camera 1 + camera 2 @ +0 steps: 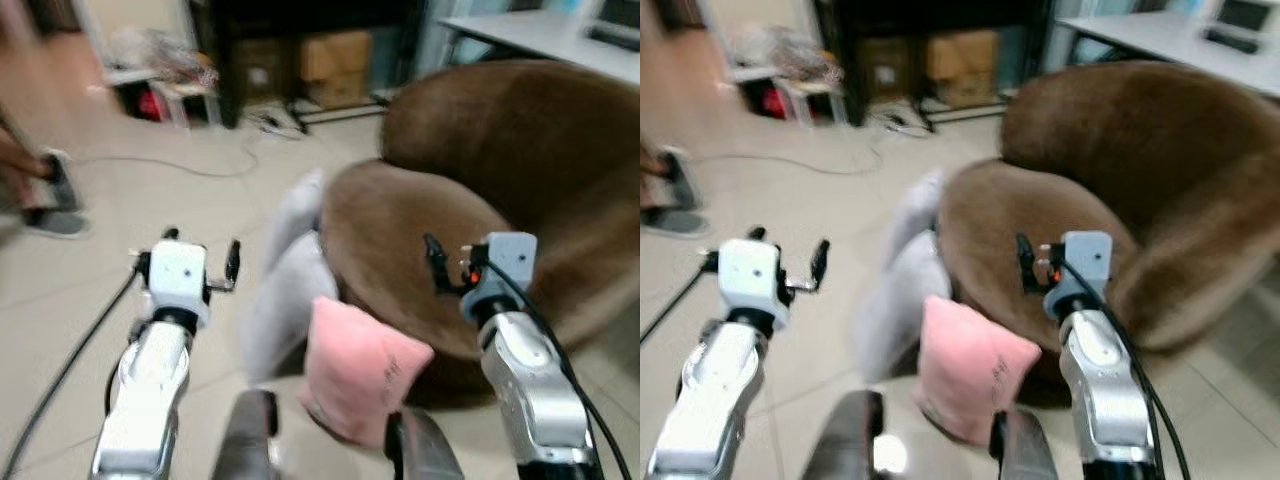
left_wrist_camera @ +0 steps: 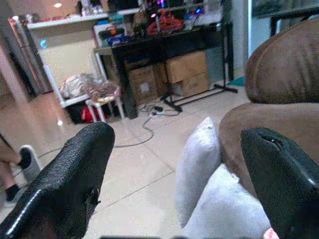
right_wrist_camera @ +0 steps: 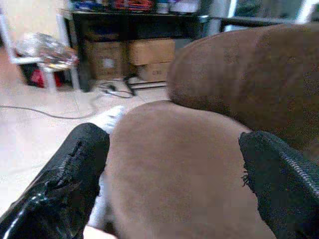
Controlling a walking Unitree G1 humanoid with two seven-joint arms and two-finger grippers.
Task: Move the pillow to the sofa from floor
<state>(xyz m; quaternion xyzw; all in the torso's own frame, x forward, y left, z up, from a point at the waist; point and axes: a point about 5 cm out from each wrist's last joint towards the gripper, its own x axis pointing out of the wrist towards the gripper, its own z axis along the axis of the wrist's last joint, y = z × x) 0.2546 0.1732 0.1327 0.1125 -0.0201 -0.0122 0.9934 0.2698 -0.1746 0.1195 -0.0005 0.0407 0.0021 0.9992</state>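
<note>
A pink pillow (image 1: 355,370) stands on the tiled floor, leaning against the front of the round brown sofa (image 1: 500,170). A grey pillow (image 1: 285,285) leans on the sofa just behind it and to its left, and shows again in the left wrist view (image 2: 204,174). My left gripper (image 1: 201,250) hangs open in the air left of the grey pillow, its black fingers (image 2: 70,184) spread with nothing between them. Over the sofa seat's front edge my right gripper (image 1: 448,262) is open and empty too, facing the seat (image 3: 174,164).
A person's feet in shoes (image 1: 55,200) stand at the far left. A cable (image 1: 180,165) trails over the floor. A black shelf with cardboard boxes (image 1: 335,55) lines the back wall, beside a low white stand (image 1: 160,85). A white table (image 1: 540,35) is behind the sofa.
</note>
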